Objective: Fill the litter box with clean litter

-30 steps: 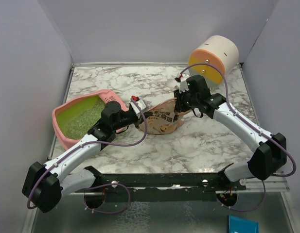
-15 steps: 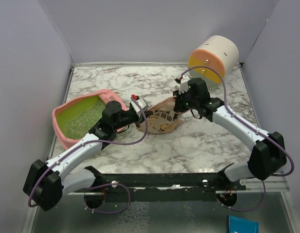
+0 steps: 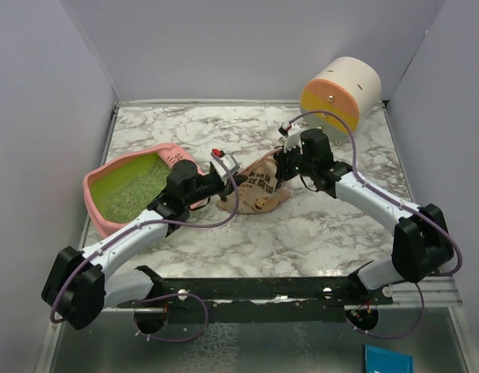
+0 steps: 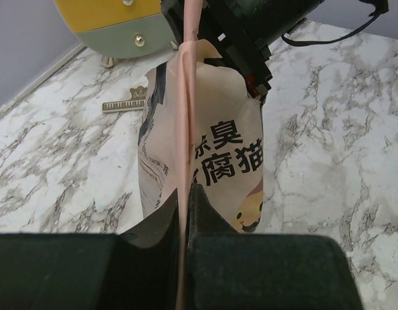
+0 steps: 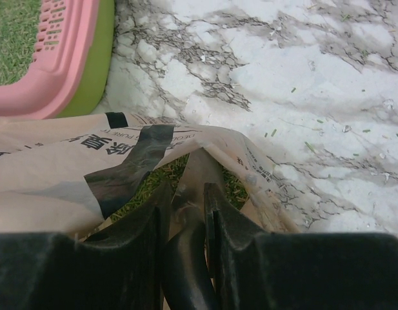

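With left tool (image 4: 186,194) clamping hard on the thin pink seam of the tan pouch (image 3: 258,190), fingers pressed together, film sandwiched between. With right tool (image 5: 189,187) gripping the dark handle of a scoop in the pouch's mouth, fingers likewise closed on the handle. Holding the pouch with the left tool only, mid-bench, just right of the litter box (image 3: 91,198); cannot tell whether its belly is touching the bench (image 3: 317,225). Showing greenish litter (image 5: 153,184) inside the open mouth, with more of it lying as a layer in the box at the left. Leaving a few stray granules (image 5: 294,90) lying on the marble. Standing far right, well apart from the box: round cream-orange drawer unit (image 3: 340,93).
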